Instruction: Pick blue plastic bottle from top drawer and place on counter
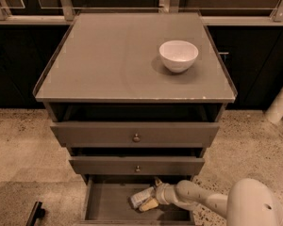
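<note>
My gripper [145, 199] is down inside the pulled-out lowest grey drawer [108, 202]. Its tan fingers [150, 205] are open around the small pale blue plastic bottle [140, 196], which lies tilted between them. I cannot tell whether the bottle clears the drawer floor. Well above the fingers, a round white bowl [178, 55] sits on the flat grey desk [108, 65].

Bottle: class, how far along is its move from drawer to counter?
Done: the drawer is open. In hand: the pincer is at the bottle, which lies inside the drawer. Left: lifting it and setting it on the counter, where a bowl stands.
</note>
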Controlling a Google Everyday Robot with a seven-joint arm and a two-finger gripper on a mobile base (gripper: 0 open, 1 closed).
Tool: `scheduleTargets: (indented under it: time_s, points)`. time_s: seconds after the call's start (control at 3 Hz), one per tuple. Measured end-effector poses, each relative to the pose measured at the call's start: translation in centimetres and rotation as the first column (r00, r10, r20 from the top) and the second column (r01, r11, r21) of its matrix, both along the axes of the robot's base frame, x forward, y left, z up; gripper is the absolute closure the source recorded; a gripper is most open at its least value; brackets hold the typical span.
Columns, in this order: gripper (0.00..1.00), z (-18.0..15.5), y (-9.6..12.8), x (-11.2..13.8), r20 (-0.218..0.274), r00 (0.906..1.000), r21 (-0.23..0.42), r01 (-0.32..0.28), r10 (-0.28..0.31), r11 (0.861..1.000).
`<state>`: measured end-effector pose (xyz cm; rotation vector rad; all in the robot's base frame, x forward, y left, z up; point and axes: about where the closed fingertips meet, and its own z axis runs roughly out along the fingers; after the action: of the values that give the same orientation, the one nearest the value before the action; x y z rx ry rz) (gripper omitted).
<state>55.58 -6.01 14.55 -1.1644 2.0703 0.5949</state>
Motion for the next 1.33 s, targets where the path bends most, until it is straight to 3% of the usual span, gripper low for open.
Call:
scheduleTargets:
  time_s: [0.67, 1.33]
  points:
    - [0.00, -0.48, -0.07, -0.21, 0.022, 0.9998, -0.062, 0.002, -0.001, 0.998]
    - [0.42, -0.48, -0.06, -0.21, 0.022, 0.9998, -0.062, 0.002, -0.001, 0.998]
